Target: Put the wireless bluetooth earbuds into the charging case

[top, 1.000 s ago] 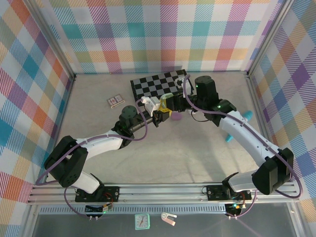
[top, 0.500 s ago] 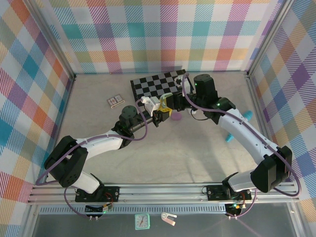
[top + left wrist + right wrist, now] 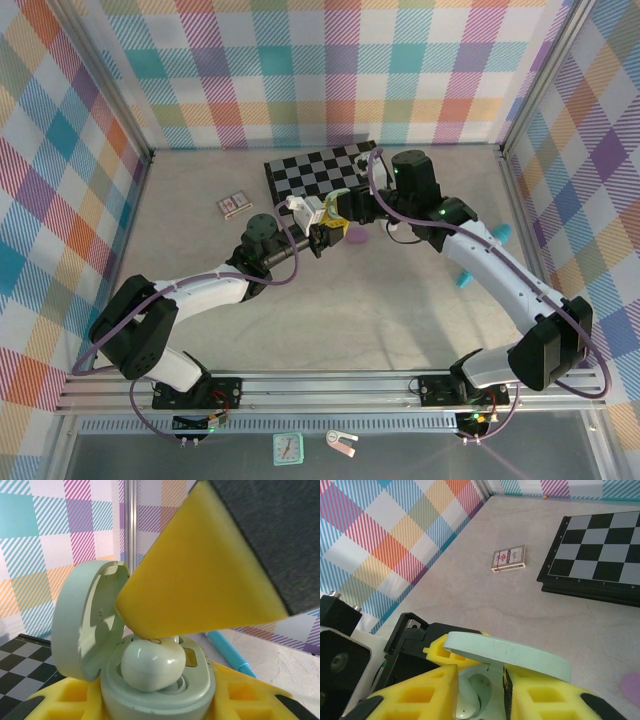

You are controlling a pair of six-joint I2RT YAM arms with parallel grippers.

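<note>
A mint green charging case is held off the table with its lid swung open, and my left gripper is shut on its body. A mint earbud lies tilted in the case's socket. From above, a yellow fingertip of my right gripper rests on the earbud. The right jaws stand slightly apart over the socket, under the lid. The earbud lies against the left finger only. In the top view both grippers meet mid-table.
A chessboard lies behind the grippers, with a small card box to its left. A lilac item sits on the table just under the right gripper. A blue pen lies to the right.
</note>
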